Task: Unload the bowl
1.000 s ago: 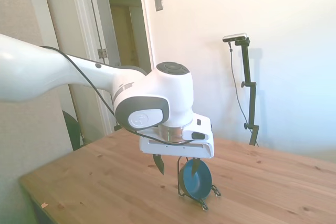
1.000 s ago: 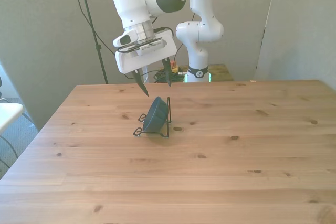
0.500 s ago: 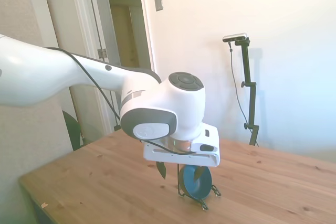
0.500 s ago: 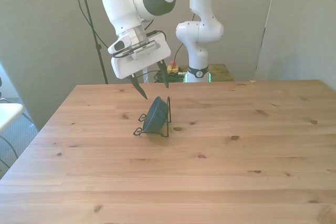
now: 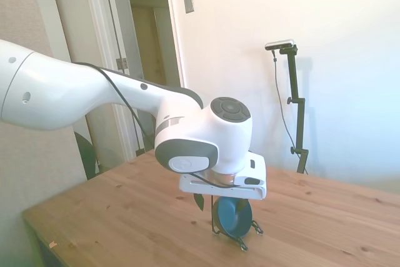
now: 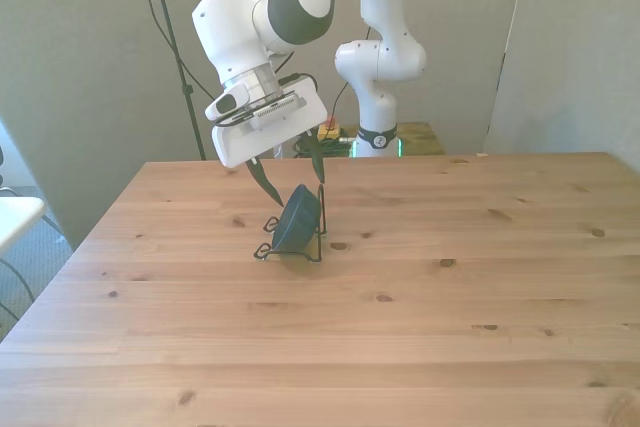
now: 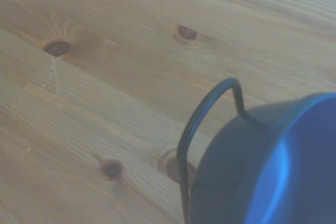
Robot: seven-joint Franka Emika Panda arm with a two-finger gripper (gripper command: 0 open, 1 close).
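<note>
Pale walls and a doorway are framing a wooden desk (image 6: pixel 420 327) on which the bowl (image 6: pixel 296 219) is standing on edge, leaning in a thin black wire stand (image 6: pixel 320 209) toward the front view's left of the desk's middle. The white arm's gripper (image 6: pixel 287 170) is hanging just above the bowl with its jaws spread apart and holding nothing; one dark finger is pointing down on the near side of the rim and the other close to the stand's upright loop. The wrist view is showing the glossy blue bowl (image 7: pixel 273 166) nested against the curved wire (image 7: pixel 202 124), with bare wood behind. Judged from this pose, the step in hand is the approach for a rim grasp. Doing it well is likely requiring the fingers to be straddling the bowl's upper rim alone, keeping the wire outside the jaws, since closing on both would be dragging the light stand along. A glossy wall is probably slipping under a shallow pinch, so a deeper bite and a lift along the stand's slot are looking advisable
</note>
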